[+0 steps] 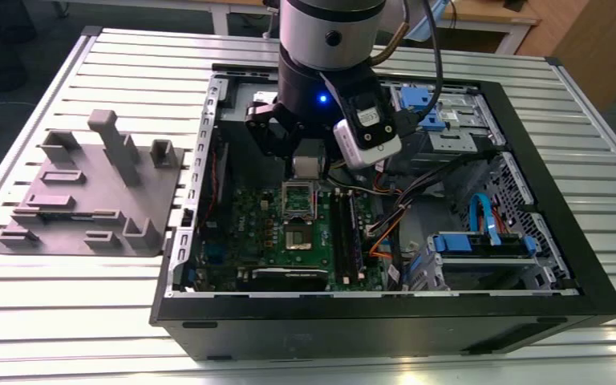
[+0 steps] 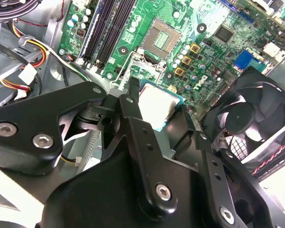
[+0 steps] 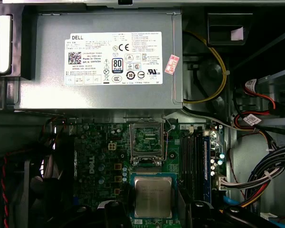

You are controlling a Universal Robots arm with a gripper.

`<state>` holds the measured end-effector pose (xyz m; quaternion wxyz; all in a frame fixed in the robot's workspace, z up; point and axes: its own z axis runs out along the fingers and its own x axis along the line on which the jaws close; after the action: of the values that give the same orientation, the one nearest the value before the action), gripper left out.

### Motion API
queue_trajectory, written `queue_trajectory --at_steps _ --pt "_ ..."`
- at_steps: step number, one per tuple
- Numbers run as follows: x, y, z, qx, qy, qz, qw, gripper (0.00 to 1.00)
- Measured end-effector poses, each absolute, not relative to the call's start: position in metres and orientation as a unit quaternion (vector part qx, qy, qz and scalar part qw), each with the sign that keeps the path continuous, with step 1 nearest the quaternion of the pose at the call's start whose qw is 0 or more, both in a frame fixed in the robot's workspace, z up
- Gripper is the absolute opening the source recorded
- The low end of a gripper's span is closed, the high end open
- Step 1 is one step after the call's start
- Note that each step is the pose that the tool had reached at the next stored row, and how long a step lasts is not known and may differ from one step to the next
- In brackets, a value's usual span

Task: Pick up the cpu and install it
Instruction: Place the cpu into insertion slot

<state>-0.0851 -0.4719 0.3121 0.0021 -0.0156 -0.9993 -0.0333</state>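
While the black two-fingered gripper [image 3: 154,211] hung over the green motherboard [image 3: 99,156] inside the open black computer case [image 1: 394,313], its fingers were clamped on the edges of the thin, square, silver-grey metal-topped cpu [image 3: 153,195]. The pick-up looked done. The bare, uncovered socket [image 2: 162,35] waited below the chip, so seating remained.

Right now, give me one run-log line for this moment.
gripper: shut on cpu | cpu: held above motherboard | socket: empty
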Motion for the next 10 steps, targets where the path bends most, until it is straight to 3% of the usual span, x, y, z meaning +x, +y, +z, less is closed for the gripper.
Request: queue_trajectory --at_steps 10 --pt "-0.0853 -0.4722 0.3051 -0.016 -0.999 -0.033 0.002 0.47"
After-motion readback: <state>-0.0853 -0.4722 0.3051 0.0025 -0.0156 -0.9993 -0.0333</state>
